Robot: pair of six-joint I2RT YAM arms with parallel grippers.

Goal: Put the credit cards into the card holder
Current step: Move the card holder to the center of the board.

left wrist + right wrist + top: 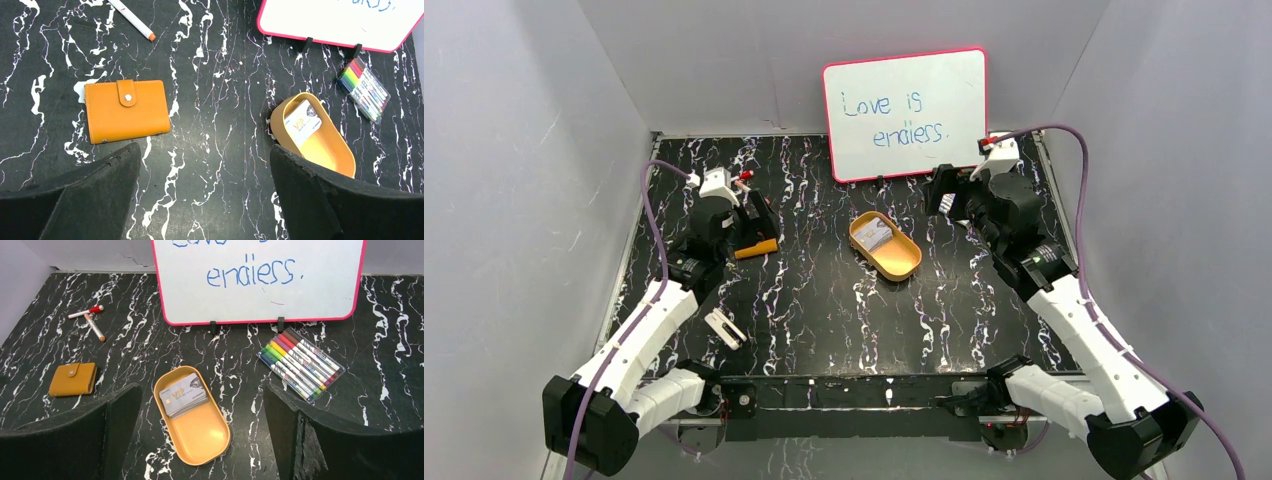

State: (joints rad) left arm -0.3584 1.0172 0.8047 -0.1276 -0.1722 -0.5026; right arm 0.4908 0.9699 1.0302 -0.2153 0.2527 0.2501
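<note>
The card holder (126, 110) is a tan-orange wallet lying closed, snap tab on top, at the left of the table; it also shows in the right wrist view (73, 379) and in the top view (757, 247). The credit cards (183, 395) are a pale grey stack printed "VIP", lying in the far end of an oval yellow-orange tray (200, 440); the left wrist view shows them too (302, 122). My left gripper (205, 165) is open and empty above the table, just right of the wallet. My right gripper (201, 390) is open and empty, high above the tray.
A pink-framed whiteboard (906, 112) stands at the back. A clear pack of coloured markers (300, 362) lies right of the tray. Two loose pens (87, 320) lie at the back left. A small white object (724, 328) lies beside my left arm.
</note>
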